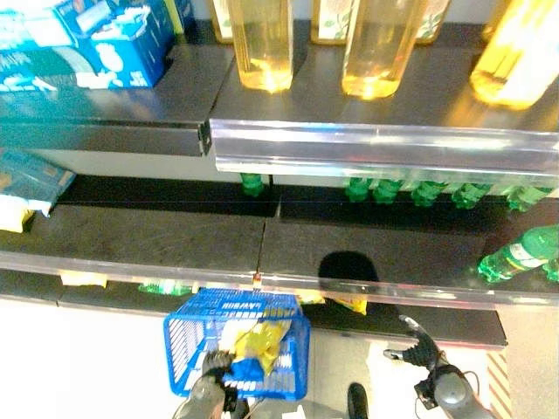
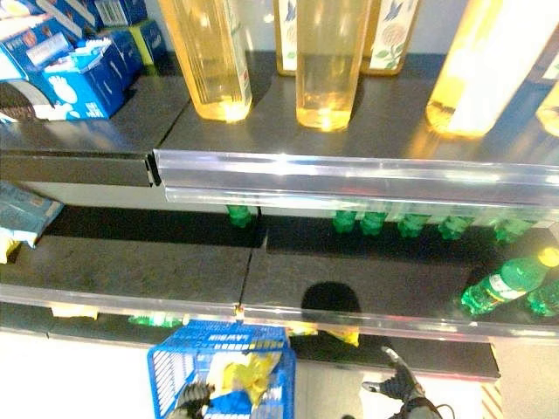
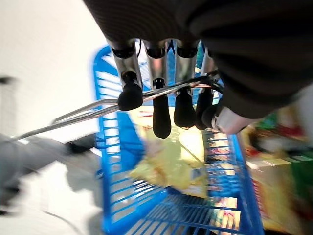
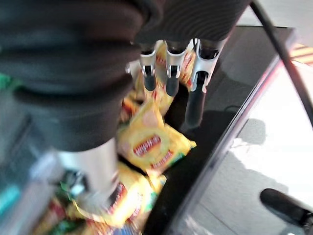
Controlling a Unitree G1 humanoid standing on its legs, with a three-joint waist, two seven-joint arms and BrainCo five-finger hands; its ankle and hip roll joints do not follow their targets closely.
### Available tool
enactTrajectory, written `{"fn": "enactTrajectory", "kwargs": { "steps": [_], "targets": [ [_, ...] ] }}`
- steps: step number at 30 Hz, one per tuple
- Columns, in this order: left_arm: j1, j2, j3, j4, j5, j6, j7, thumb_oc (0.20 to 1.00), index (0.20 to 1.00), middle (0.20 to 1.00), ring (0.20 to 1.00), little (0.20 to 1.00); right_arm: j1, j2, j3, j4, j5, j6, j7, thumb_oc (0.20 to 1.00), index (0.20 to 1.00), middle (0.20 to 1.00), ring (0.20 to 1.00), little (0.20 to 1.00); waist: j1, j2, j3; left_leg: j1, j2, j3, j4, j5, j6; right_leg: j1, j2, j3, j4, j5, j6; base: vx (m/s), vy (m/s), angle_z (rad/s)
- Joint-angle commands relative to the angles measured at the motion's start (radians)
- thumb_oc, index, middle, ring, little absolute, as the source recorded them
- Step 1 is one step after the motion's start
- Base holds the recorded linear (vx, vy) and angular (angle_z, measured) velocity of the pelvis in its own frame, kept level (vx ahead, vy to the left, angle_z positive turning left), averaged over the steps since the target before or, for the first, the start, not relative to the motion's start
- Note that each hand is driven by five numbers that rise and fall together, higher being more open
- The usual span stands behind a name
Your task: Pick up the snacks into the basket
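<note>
Just beyond right robot hand: snacks

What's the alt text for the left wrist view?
The left hand curls its fingers round the metal handle of a blue basket hanging below it. A yellow snack bag lies inside the basket.

My left hand fingers curled round metal handle of blue basket; yellow snack bag inside.
</note>
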Motion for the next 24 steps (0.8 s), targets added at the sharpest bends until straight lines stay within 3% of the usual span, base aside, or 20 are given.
{"fn": "enactTrajectory", "kwargs": {
  "steps": [1, 6, 9, 11, 13, 15, 17, 18, 19, 20, 21, 22, 23, 24],
  "targets": [
    [-0.019, 0.008, 0.004, 0.108, 0.127, 0.017, 0.019, 0.2, 0.2, 0.2, 0.2, 0.2, 0.042, 0.002, -0.105, -0.069, 0.138, -0.07, -0.06, 1.0, 1.0, 1.0, 1.0, 1.0, 0.021, -0.017, -0.065, 0.042, -0.034, -0.019, 0.007, -0.069, 0.025, -0.072, 0.046, -0.002, 0.123, -0.08, -0.022, 0.05, -0.072, 0.07],
    [0.057, 0.013, 0.075, 0.244, 0.185, 0.035, -0.016, 0.2, 0.2, 0.2, 0.2, 0.2, 0.094, 0.013, -0.225, -0.124, 0.217, -0.093, -0.072, 1.0, 1.0, 1.0, 1.0, 1.0, 0.019, 0.008, -0.097, 0.081, -0.015, -0.018, 0.015, -0.066, 0.011, -0.034, 0.076, -0.008, 0.147, -0.123, -0.041, 0.03, -0.133, 0.03],
    [0.101, 0.012, 0.118, 0.275, 0.203, 0.034, -0.023, 0.2, 0.2, 0.2, 0.2, 0.2, 0.133, 0.005, -0.304, -0.234, 0.228, -0.113, -0.085, 1.0, 1.0, 1.0, 1.0, 1.0, 0.028, 0.024, -0.112, 0.07, 0.013, -0.025, 0.023, -0.018, -0.02, -0.004, 0.103, -0.028, 0.124, -0.133, -0.061, -0.03, -0.169, 0.07],
    [0.102, 0.012, 0.117, 0.275, 0.202, 0.034, -0.023, 0.2, 0.2, 0.2, 0.2, 0.2, 0.135, 0.005, -0.305, -0.235, 0.228, -0.113, -0.085, 1.0, 1.0, 1.0, 1.0, 1.0, 0.028, 0.025, -0.113, 0.07, 0.014, -0.026, 0.023, -0.018, -0.021, -0.003, 0.104, -0.03, 0.122, -0.132, -0.062, -0.04, -0.111, 0.03],
    [0.11, -0.012, 0.137, 0.259, 0.173, 0.023, -0.005, 0.2, 0.2, 0.2, 0.2, 0.2, 0.144, 0.015, -0.36, -0.26, 0.258, -0.132, -0.119, 1.0, 1.0, 1.0, 1.0, 1.0, 0.042, 0.024, -0.107, 0.03, 0.026, -0.042, 0.039, 0.037, -0.042, 0.024, 0.115, -0.056, 0.06, -0.118, -0.07, -0.1, -0.192, 0.12],
    [0.097, -0.026, 0.113, 0.237, 0.181, 0.024, 0.004, 0.2, 0.2, 0.2, 0.2, 0.2, 0.139, 0.024, -0.383, -0.267, 0.26, -0.14, -0.15, 1.0, 1.0, 1.0, 1.0, 1.0, 0.04, 0.005, -0.101, -0.013, 0.021, 0.001, 0.073, 0.042, -0.025, 0.029, 0.108, -0.086, 0.04, -0.107, -0.074, -0.13, -0.171, 0.23],
    [0.1, -0.031, 0.058, 0.206, 0.245, 0.024, 0.012, 0.2, 0.2, 0.2, 0.2, 0.2, 0.127, 0.022, -0.38, -0.256, 0.245, -0.142, -0.167, 1.0, 1.0, 1.0, 1.0, 1.0, 0.043, -0.006, -0.102, -0.011, -0.005, -0.012, 0.102, -0.003, -0.006, 0.032, 0.111, -0.086, 0.038, -0.103, -0.074, -0.12, -0.159, 0.36],
    [0.105, -0.037, 0.04, 0.188, 0.25, 0.017, 0.013, 0.2, 0.2, 0.2, 0.2, 0.2, 0.108, 0.018, -0.371, -0.241, 0.236, -0.141, -0.18, 1.0, 1.0, 1.0, 1.0, 1.0, 0.05, -0.012, -0.105, -0.01, -0.062, -0.057, 0.14, -0.063, 0.022, 0.023, 0.111, -0.076, 0.037, -0.09, -0.074, -0.05, -0.102, 0.35],
    [0.115, -0.046, 0.053, 0.193, 0.212, 0.012, 0.011, 0.2, 0.2, 0.2, 0.2, 0.2, 0.083, 0.013, -0.357, -0.216, 0.224, -0.135, -0.191, 1.0, 1.0, 1.0, 1.0, 1.0, 0.064, -0.011, -0.126, 0.007, -0.163, -0.115, 0.122, -0.119, 0.066, 0.025, 0.126, -0.061, 0.022, -0.075, -0.071, -0.03, -0.059, 0.13],
    [0.115, -0.046, 0.053, 0.193, 0.212, 0.012, 0.011, 0.2, 0.2, 0.2, 0.2, 0.2, 0.083, 0.013, -0.357, -0.216, 0.224, -0.135, -0.191, 1.0, 1.0, 1.0, 1.0, 1.0, 0.064, -0.011, -0.126, 0.008, -0.163, -0.115, 0.122, -0.119, 0.066, 0.026, 0.126, -0.061, 0.022, -0.075, -0.071, 0.02, -0.041, -0.37],
    [0.119, -0.054, 0.089, 0.219, 0.155, 0.015, 0.011, 0.2, 0.2, 0.2, 0.2, 0.2, 0.071, 0.018, -0.347, -0.192, 0.223, -0.129, -0.191, 1.0, 1.0, 1.0, 1.0, 1.0, 0.07, -0.007, -0.145, 0.021, -0.234, -0.135, 0.114, -0.143, 0.1, 0.027, 0.15, -0.052, 0.024, -0.072, -0.072, 0.01, -0.02, -0.45],
    [0.118, -0.054, 0.089, 0.219, 0.155, 0.015, 0.011, 0.2, 0.2, 0.2, 0.2, 0.2, 0.071, 0.018, -0.347, -0.192, 0.223, -0.129, -0.191, 1.0, 1.0, 1.0, 1.0, 1.0, 0.07, -0.007, -0.144, 0.022, -0.234, -0.135, 0.114, -0.143, 0.1, 0.028, 0.15, -0.052, 0.024, -0.072, -0.072, 0.01, -0.025, -0.65],
    [0.121, -0.055, 0.109, 0.24, 0.119, 0.018, 0.008, 0.2, 0.2, 0.2, 0.2, 0.2, 0.056, 0.027, -0.349, -0.151, 0.241, -0.128, -0.197, 1.0, 1.0, 1.0, 1.0, 1.0, 0.069, -0.002, -0.157, 0.043, -0.261, -0.134, 0.099, -0.139, 0.112, 0.028, 0.178, -0.049, 0.036, -0.074, -0.076, -0.01, 0.007, -0.29],
    [0.119, -0.053, 0.109, 0.247, 0.123, 0.021, 0.004, 0.2, 0.2, 0.2, 0.2, 0.2, 0.054, 0.038, -0.361, -0.137, 0.25, -0.127, -0.204, 1.0, 1.0, 1.0, 1.0, 1.0, 0.062, -0.004, -0.163, 0.059, -0.244, -0.109, 0.084, -0.126, 0.104, 0.027, 0.184, -0.052, 0.041, -0.07, -0.073, -0.01, 0.032, -0.02]
  ]
}}
